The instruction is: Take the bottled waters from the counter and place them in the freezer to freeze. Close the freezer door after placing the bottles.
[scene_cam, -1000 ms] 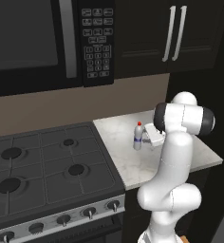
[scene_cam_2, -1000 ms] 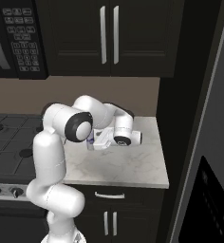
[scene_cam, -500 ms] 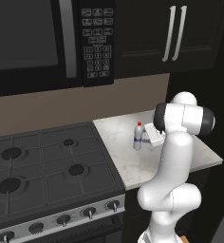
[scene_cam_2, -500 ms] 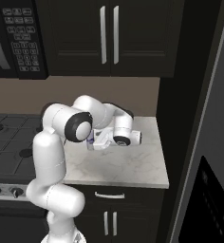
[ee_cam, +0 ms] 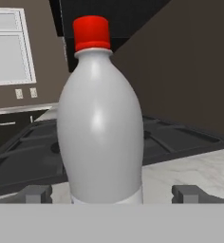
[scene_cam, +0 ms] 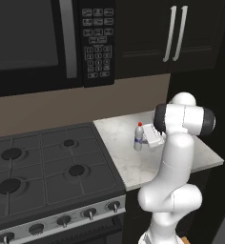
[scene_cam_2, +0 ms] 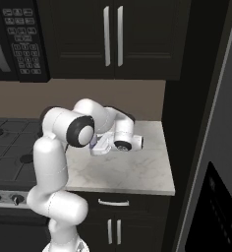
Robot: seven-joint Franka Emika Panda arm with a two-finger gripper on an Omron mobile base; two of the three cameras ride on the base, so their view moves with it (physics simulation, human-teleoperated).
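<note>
One bottled water (scene_cam: 139, 137), light grey with a red cap, stands upright on the marble counter (scene_cam: 128, 167) just right of the stovetop. My gripper (scene_cam: 145, 141) reaches it sideways from the right and is open. In the hand view the bottle (ee_cam: 100, 123) rises close up in the middle, between the two fingertips (ee_cam: 38, 193), one on each side near its base, neither visibly touching it. From the right base view the arm and hand hide most of the bottle (scene_cam_2: 93, 144); the gripper (scene_cam_2: 95, 146) is low over the counter (scene_cam_2: 137, 172). The grey freezer door (scene_cam_2: 231, 123) with its black dispenser panel is at the right edge.
The black gas stovetop (scene_cam: 43, 167) with knobs along its front borders the counter's left side. A microwave (scene_cam: 47, 38) and dark upper cabinets (scene_cam_2: 113, 37) hang above. A dark tall panel (scene_cam_2: 187, 123) stands between the counter and the fridge.
</note>
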